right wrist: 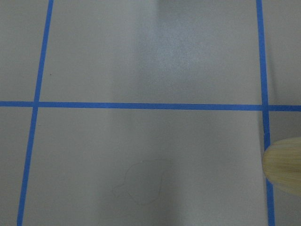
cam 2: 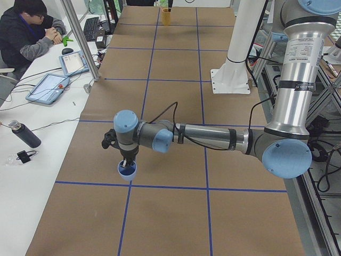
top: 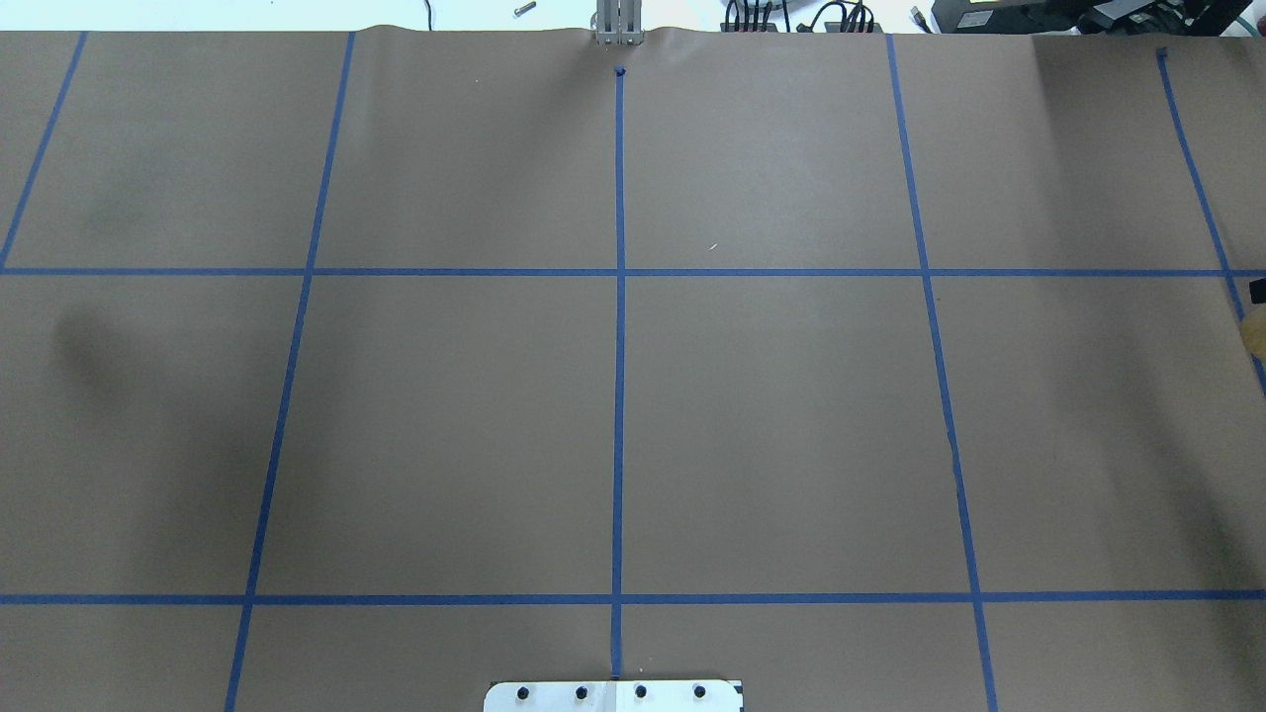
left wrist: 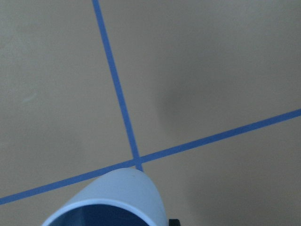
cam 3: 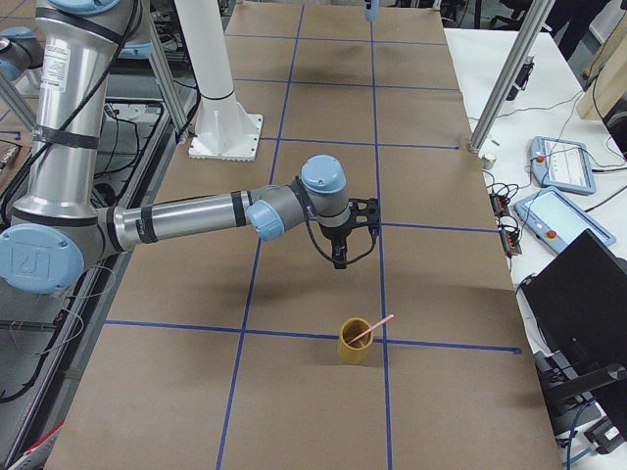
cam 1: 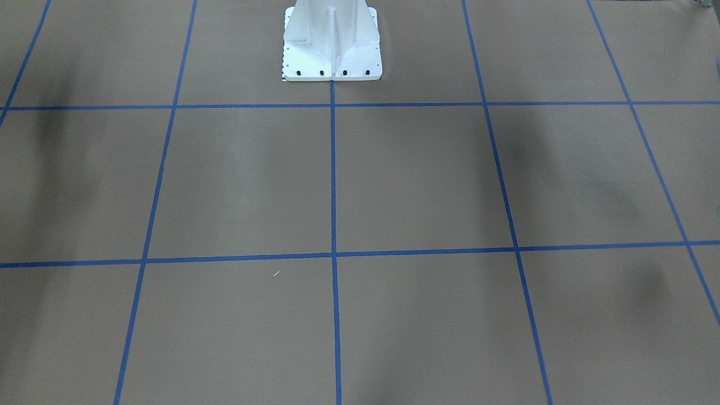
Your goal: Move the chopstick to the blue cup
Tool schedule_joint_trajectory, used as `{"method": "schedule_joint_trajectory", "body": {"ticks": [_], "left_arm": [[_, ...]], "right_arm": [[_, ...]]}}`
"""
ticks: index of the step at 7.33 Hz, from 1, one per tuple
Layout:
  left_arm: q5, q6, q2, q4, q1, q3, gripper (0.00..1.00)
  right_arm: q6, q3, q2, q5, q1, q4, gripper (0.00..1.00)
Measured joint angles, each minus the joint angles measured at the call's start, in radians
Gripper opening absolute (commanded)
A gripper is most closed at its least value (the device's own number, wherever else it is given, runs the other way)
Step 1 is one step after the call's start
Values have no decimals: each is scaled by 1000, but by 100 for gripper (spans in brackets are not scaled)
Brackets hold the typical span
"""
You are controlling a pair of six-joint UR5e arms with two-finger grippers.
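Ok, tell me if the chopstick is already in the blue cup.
No, the exterior right view shows the chopstick leaning in the yellow cup, not in the blue cup.

Crops blue cup point(left wrist: 113, 200) at 6 o'clock in left wrist view. Blurs and clips yellow cup point(right wrist: 284, 162) at 4 o'clock in right wrist view. Hides lower end of chopstick point(cam 3: 376, 326) inside that cup. Loses tips of left gripper point(cam 2: 127, 166), perhaps inside blue cup.
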Motion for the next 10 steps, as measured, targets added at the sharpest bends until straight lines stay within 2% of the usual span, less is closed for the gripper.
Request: {"method": "schedule_joint_trajectory", "body": {"ticks": [1,3,4,6,7,8,10], "left_arm": [[0,-94,-41,68,51,-74,0],[13,-437,-168,119,234,-160,0],[53,-614,-255,142,346,-171,0],[200,-877,-445,256,574,-165,0],[267,-981,-537,303,674,-139,0],[337,-1081,-638,323,773,-72,0],[443,-1217,-819,300,921,127,0]], "right_arm": [[0,0,0,0,0,0,100],[1,-1,0,0,0,0,100],[1,-1,0,0,0,0,100],[1,-4,0,0,0,0,100],[1,-6,0,0,0,0,100],[1,-8,0,1,0,0,100],[1,-11,1,0,0,1,100]]}}
